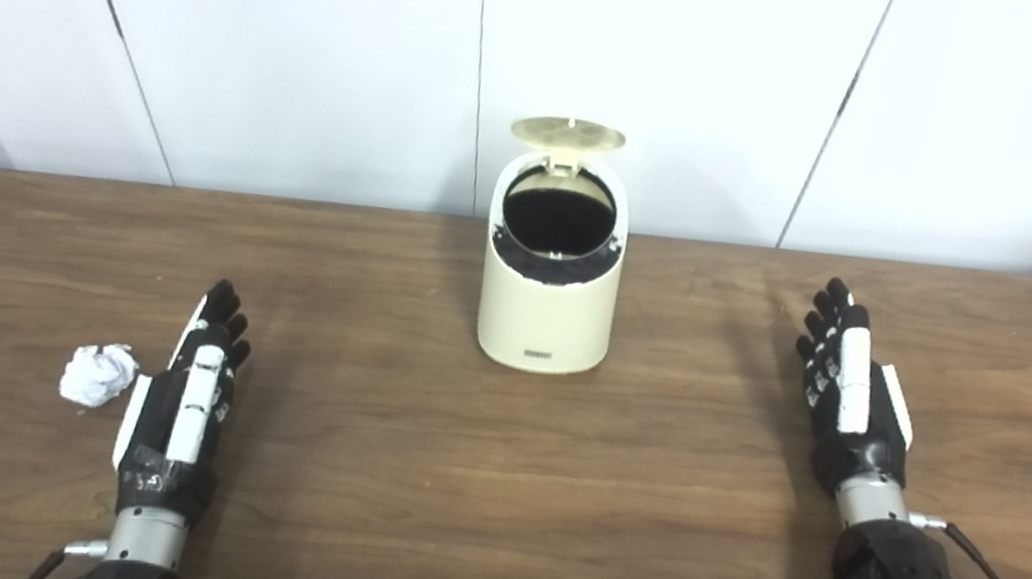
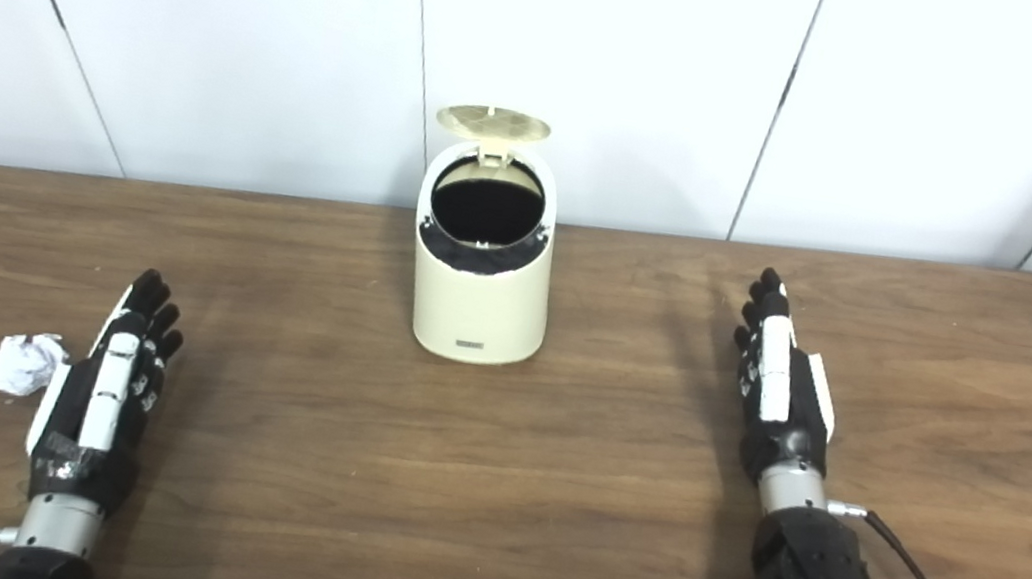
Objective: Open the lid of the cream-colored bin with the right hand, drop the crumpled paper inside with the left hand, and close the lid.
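Bin [image 1: 546,306] lid [image 1: 567,133] standing open at 12; paper [image 1: 98,373] lying beside spread, empty left hand [image 1: 188,395]; right hand [image 1: 850,392] resting spread; next: left grasping paper.

The bin [image 1: 550,279] stands mid-table [image 1: 488,488] (toward the back), paper [image 1: 98,374] front-left beside the left robot hand [image 1: 182,404].

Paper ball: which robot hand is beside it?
The left robot hand; the paper ball lies just off its outer side. The right robot hand is across the table.
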`<action>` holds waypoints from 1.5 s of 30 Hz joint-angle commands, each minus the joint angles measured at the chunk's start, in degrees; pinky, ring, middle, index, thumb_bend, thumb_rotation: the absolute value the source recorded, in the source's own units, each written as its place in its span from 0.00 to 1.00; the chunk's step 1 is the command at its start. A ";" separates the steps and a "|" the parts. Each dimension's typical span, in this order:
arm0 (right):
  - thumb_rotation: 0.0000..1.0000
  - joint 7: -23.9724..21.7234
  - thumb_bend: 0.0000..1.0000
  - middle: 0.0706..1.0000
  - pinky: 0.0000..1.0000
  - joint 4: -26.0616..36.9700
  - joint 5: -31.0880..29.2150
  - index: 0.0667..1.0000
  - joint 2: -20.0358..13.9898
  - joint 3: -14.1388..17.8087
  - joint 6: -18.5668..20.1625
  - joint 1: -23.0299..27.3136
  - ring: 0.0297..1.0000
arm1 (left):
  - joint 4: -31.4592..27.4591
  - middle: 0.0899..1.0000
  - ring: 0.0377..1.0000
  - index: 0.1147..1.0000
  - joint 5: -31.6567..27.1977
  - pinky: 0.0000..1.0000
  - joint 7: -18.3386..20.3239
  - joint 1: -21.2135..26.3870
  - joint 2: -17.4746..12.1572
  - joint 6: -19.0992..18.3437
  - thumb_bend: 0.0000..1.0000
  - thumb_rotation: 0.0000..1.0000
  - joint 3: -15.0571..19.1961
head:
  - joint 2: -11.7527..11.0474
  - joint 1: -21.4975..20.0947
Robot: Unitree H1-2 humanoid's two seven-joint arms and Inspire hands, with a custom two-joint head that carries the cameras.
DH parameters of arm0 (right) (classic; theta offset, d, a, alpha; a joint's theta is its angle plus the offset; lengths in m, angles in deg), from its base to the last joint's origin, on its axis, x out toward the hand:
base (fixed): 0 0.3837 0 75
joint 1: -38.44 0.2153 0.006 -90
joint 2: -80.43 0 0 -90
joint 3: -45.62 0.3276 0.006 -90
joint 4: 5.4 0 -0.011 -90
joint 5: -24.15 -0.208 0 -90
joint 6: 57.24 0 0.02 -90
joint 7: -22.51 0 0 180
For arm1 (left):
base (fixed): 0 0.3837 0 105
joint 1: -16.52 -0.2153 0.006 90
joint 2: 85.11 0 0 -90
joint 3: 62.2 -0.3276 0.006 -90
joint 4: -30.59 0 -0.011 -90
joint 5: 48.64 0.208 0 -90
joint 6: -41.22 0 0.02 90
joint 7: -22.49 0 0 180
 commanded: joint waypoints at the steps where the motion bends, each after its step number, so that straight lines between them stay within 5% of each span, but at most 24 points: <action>1: 1.00 0.16 0.51 1.00 1.00 2.19 -0.18 0.99 -0.95 -0.19 -1.89 1.05 1.00 | 1.20 1.00 1.00 1.00 -0.06 1.00 0.06 -1.23 0.87 0.15 0.44 0.79 -0.56 | 0.26 0.82; 20: 1.00 -4.42 0.48 1.00 1.00 1.20 -5.78 1.00 -4.97 0.31 -1.67 -0.32 1.00 | -0.32 0.99 0.98 0.97 3.66 1.00 -2.61 -1.35 3.46 -0.80 0.45 0.78 -2.05 | 2.39 16.98; 30: 1.00 -1.97 0.49 1.00 1.00 10.44 -6.76 0.98 -4.29 0.17 7.24 -1.35 1.00 | -0.45 0.95 0.95 0.94 7.51 0.95 -4.91 -0.79 4.92 -1.72 0.54 0.74 -2.83 | 3.16 24.66; 38: 1.00 1.14 0.46 1.00 1.00 16.02 -5.48 0.97 -3.36 -0.26 13.72 -1.72 1.00 | -0.11 0.95 0.95 0.94 7.79 0.95 -5.29 -0.38 5.29 -1.74 0.54 0.73 -3.11 | 2.89 27.30; 45: 1.00 1.22 0.50 1.00 1.00 18.27 -5.32 0.98 -3.17 -0.83 15.55 -2.18 1.00 | -0.20 0.95 0.95 0.93 8.25 0.97 -5.63 -0.64 5.33 -2.25 0.55 0.73 -3.18 | 2.31 26.24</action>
